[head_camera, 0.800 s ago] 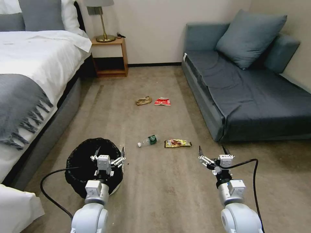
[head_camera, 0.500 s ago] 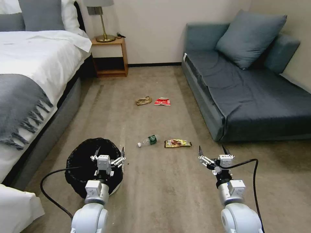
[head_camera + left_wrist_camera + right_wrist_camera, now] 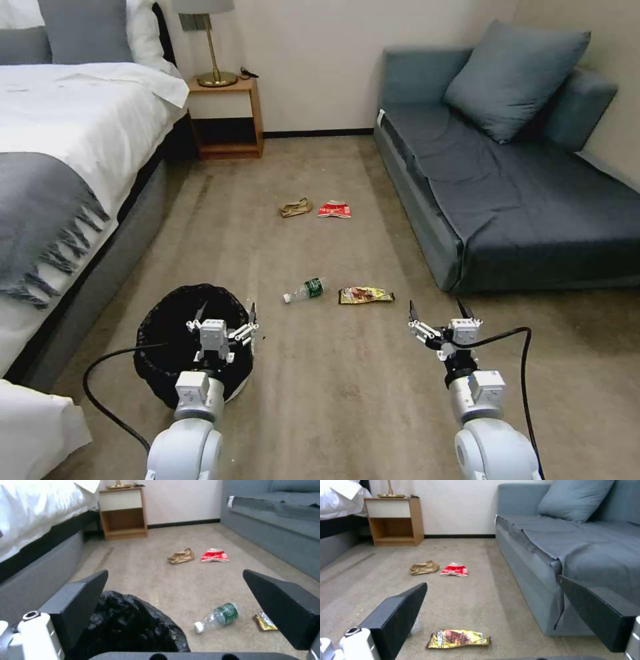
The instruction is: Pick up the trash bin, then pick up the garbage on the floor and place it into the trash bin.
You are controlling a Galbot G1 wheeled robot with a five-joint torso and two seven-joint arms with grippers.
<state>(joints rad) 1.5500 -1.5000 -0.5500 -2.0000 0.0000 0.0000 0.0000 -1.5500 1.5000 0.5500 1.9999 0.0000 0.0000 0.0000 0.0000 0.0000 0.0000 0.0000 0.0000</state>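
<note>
The trash bin [image 3: 163,333], low and round with a black bag lining, stands on the carpet at near left; its bag [image 3: 133,627] shows under the left wrist. My left gripper [image 3: 227,312] [image 3: 175,573] hovers open over the bin's right side, holding nothing. The garbage lies ahead: a clear bottle [image 3: 305,289] [image 3: 218,616] and a yellow-brown wrapper [image 3: 365,294] [image 3: 458,638] nearby, with a tan paper wad [image 3: 295,208] [image 3: 424,567] and a red-white packet [image 3: 335,209] [image 3: 454,570] farther off. My right gripper [image 3: 438,308] [image 3: 492,581] hangs open and empty, just right of the wrapper.
A bed [image 3: 60,167] with a grey throw runs along the left. A blue-grey sofa [image 3: 520,193] lines the right, and a wooden nightstand [image 3: 225,117] with a lamp stands at the far wall. Bare carpet [image 3: 333,387] stretches between them.
</note>
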